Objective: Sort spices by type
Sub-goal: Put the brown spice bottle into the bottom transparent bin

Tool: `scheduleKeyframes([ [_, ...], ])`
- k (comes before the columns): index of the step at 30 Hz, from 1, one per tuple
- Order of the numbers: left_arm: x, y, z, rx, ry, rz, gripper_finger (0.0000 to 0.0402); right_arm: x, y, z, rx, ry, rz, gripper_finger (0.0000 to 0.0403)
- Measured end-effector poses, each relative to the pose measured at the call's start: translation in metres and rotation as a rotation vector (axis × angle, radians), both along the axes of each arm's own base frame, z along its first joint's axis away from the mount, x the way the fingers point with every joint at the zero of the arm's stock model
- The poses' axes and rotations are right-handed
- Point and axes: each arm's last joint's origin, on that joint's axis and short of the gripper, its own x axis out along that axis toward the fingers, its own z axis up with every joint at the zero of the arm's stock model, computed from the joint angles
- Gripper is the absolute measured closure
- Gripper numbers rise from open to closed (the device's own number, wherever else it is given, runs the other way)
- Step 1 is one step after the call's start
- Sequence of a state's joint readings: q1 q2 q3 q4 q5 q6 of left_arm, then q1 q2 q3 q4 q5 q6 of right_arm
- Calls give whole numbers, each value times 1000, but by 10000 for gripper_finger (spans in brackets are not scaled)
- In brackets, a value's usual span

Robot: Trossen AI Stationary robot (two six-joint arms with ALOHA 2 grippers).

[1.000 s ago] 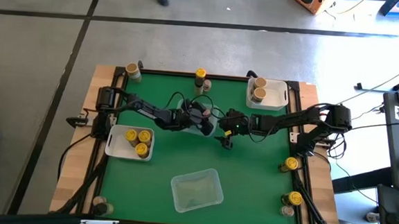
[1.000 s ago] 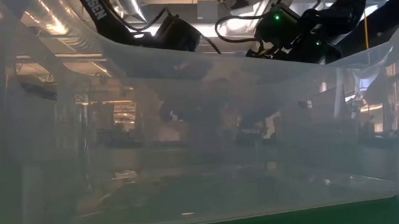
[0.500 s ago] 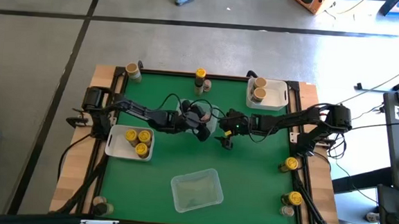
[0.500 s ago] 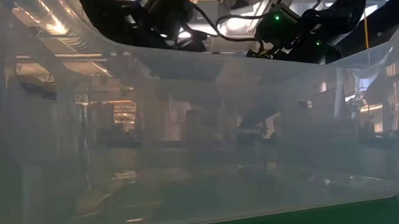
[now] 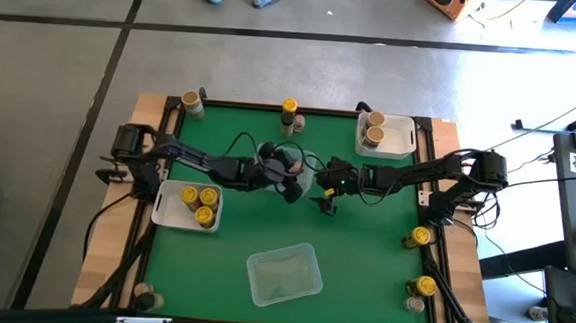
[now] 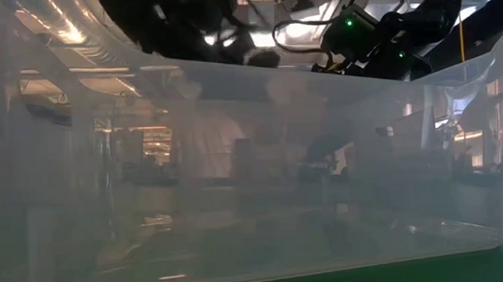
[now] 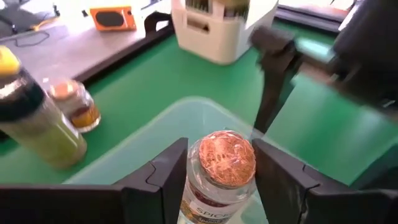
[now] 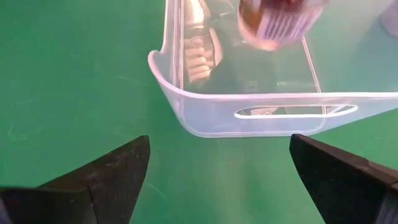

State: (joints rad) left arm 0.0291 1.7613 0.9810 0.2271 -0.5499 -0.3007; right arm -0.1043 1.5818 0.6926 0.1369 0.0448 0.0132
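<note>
My left gripper [image 5: 289,180] is shut on a spice jar with a pinkish-copper lid [image 7: 222,163], held over a small clear tub [image 7: 186,118] at the table's middle. The same jar [image 8: 280,18] shows blurred above that tub [image 8: 249,106] in the right wrist view. My right gripper [image 5: 326,202] stands open just right of the tub, touching nothing. A yellow-lidded jar [image 7: 31,118] and a pinkish-lidded jar [image 7: 74,102] stand on the green mat by the far edge. My left gripper pinches the jar's glass sides [image 7: 198,186] just below the lid between its two fingers. The fingers come from the table's left, slanting down. The jar stays roughly upright, lid up, over the clear tub; its base is hidden.
A white tray [image 5: 165,209] with yellow-lidded jars lies near the left edge; another [image 5: 400,138] with tan-lidded jars at the far right. A larger clear tub [image 5: 283,274] sits near the front and fills the low view. Single jars stand near the table's corners [image 5: 191,102] [image 5: 426,287].
My left gripper has risen with the pinkish-lidded jar, its arm drawing back a little toward the table's left edge. The right arm has kept still.
</note>
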Motion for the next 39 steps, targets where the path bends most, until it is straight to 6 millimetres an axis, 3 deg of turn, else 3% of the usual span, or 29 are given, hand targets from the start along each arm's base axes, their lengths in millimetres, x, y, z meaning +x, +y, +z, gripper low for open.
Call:
scheduleKeyframes([
  [10, -27, -21, 50, 32, -4, -77, 238, -3, 0, 1, 5, 27, -3, 17],
  [17, -50, -50, 77, 49, 0, -182, 237, -16, 2, 21, 7, 25, -5, 17],
  [26, -60, -85, 80, 62, 39, -361, 237, -40, 4, 40, 52, 87, -40, 17],
  [39, -61, -122, 79, 13, -26, -521, 237, -42, 3, 44, 25, 76, -65, 17],
])
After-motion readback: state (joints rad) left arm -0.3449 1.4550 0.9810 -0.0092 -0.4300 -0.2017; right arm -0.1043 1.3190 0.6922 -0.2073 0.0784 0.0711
